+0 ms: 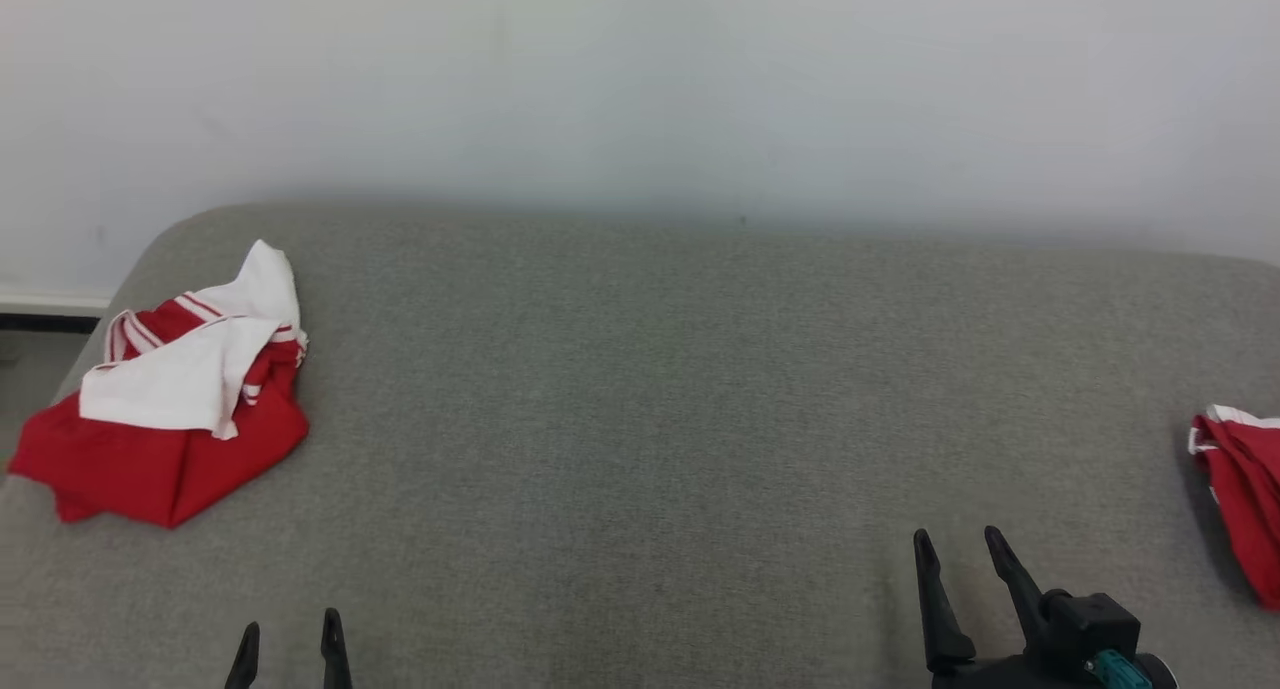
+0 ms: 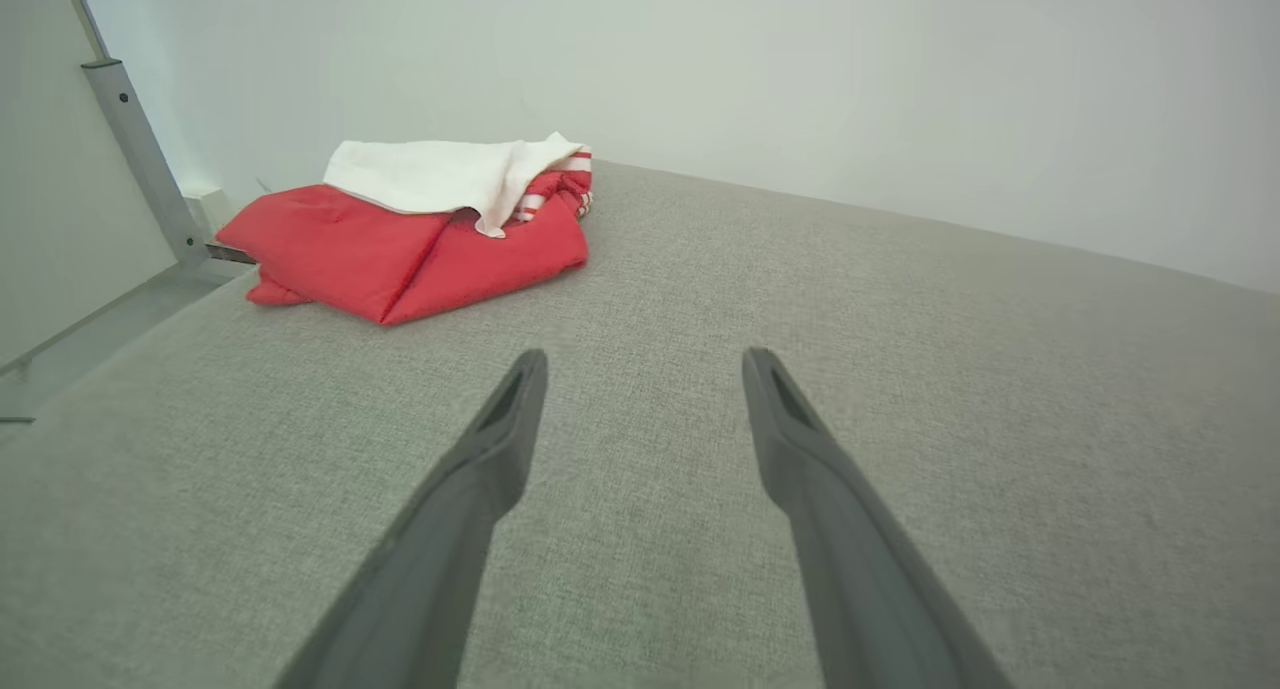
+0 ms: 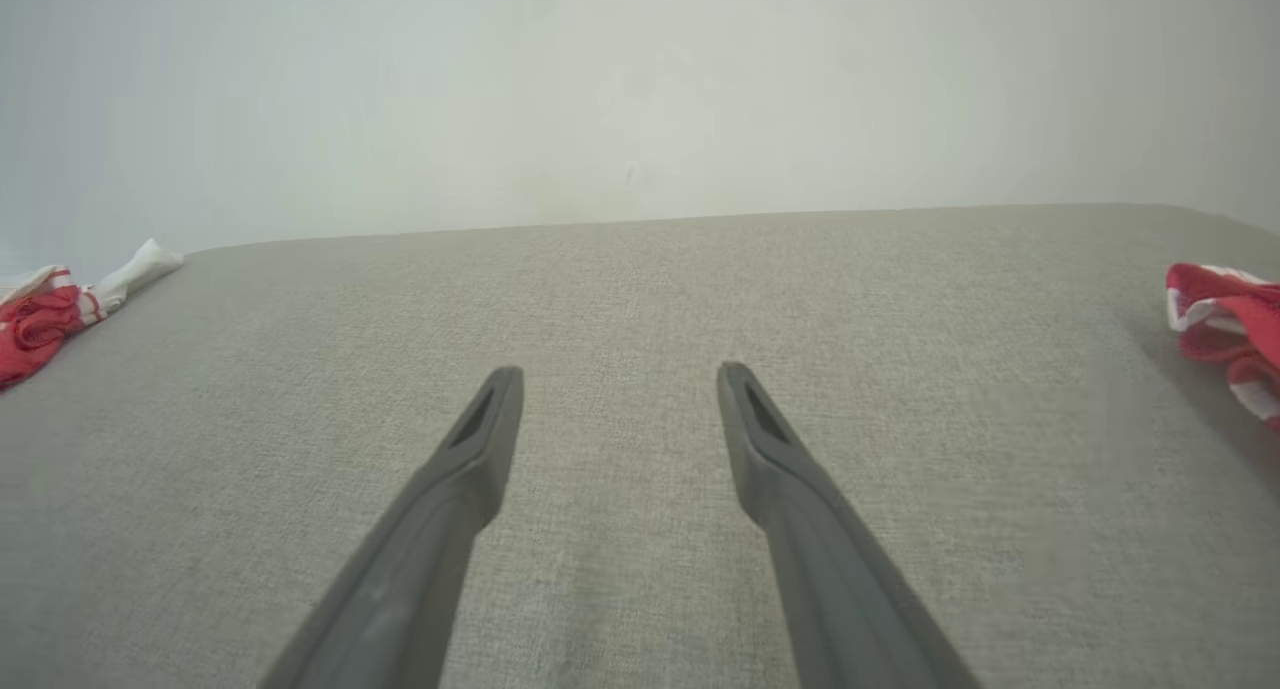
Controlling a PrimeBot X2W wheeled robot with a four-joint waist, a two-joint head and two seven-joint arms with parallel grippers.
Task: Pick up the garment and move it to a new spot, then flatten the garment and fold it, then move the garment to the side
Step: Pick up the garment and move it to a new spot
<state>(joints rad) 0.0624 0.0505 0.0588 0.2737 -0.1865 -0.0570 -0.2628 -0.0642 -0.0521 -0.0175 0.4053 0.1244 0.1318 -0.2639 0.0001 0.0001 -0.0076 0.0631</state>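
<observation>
Red-and-white garment sits far out on my left, bunched in a loose heap on the grey fabric surface, close to its left edge and rounded far corner. White cloth is draped over the top, and red cloth is spread underneath toward the near side. Striped red-and-white trim shows between the two. From my left wrist view it lies ahead and to the left of the fingers, well apart from them.

Over on the far right there's a second red garment with white trim, cut off by the edge of the head view, so I can't tell how much of it there is. My right wrist view catches it at the right edge, also well clear of my fingers.

Left gripper is at the near edge, left of centre, with just the two dark fingertips poking up. The jaws are spread wide and there's nothing between them, just bare grey fabric. It's nearer than the heap and a little to its right.

Right gripper is at the near right, fingers pointing away from me. It's spread wide too and holds nothing, and the second garment lies off to its right, not touching it.

Between the two grippers there's open grey fabric. A plain pale wall runs behind the far edge. A grey metal post stands beyond the left garment in my left wrist view.
</observation>
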